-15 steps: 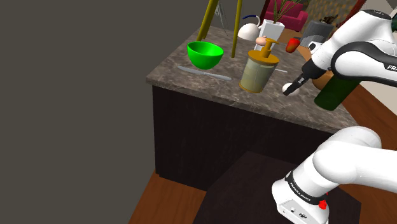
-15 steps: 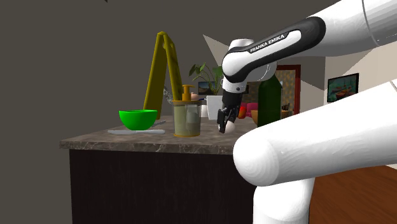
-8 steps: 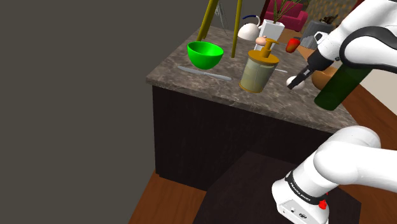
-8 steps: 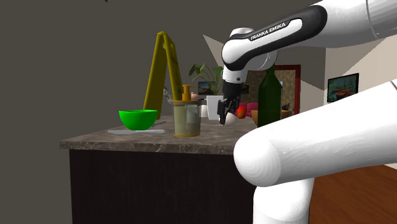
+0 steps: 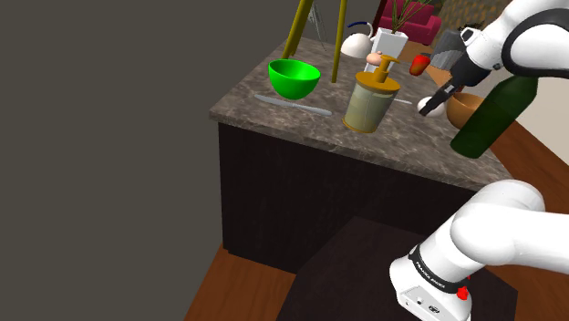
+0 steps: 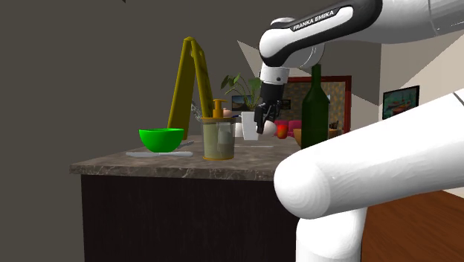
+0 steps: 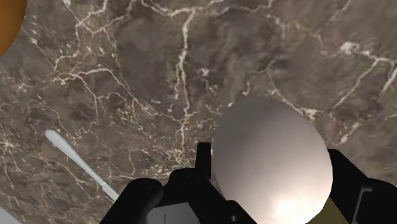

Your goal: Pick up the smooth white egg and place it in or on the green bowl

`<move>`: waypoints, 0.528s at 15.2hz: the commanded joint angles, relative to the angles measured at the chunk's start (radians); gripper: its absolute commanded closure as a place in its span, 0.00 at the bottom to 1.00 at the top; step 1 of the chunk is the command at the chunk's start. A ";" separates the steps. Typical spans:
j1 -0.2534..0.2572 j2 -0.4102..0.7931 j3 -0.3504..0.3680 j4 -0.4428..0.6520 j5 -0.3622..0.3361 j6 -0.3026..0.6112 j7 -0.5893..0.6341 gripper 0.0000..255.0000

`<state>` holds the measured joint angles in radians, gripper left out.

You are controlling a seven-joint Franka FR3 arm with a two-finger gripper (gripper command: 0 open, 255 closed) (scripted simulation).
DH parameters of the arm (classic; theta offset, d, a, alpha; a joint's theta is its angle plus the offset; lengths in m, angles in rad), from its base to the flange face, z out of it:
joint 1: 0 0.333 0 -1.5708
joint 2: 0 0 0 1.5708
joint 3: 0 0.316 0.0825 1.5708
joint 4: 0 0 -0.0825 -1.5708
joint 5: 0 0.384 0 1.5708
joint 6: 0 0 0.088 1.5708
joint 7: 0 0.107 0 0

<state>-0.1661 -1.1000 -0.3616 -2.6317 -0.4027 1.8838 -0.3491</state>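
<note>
My black gripper (image 5: 429, 103) is shut on the white egg (image 5: 424, 107) and holds it in the air above the marble counter (image 5: 301, 123). The wrist view shows the egg (image 7: 272, 159) clasped between the two black fingers (image 7: 203, 167), with the stone surface well below. Over in the second exterior view, the gripper (image 6: 262, 123) hangs beside the dark green bottle (image 6: 314, 112). Near the counter's left edge rests the green bowl (image 5: 294, 79), well to the shoulder view's left of the gripper; the same bowl (image 6: 161, 138) appears at the second exterior view's left.
A tan soap dispenser jar (image 5: 371, 96) stands between the gripper and the bowl. A dark green bottle (image 5: 492, 114) and an orange-brown bowl (image 5: 465, 108) sit close to the gripper. A white utensil (image 5: 294, 105) lies by the green bowl. A yellow-green frame (image 6: 189, 85) rises behind.
The gripper has lifted the egg off the counter and risen, drifting toward the shoulder view's upper right, nearer the bottle.
</note>
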 commanded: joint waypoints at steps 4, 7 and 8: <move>0.013 0.020 0.021 0.077 0.022 -0.058 -0.005 1.00; 0.020 0.034 0.031 0.123 0.034 -0.089 -0.008 1.00; 0.022 0.039 0.034 0.139 0.037 -0.099 -0.009 1.00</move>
<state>-0.1455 -1.0640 -0.3305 -2.5064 -0.3688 1.7949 -0.3572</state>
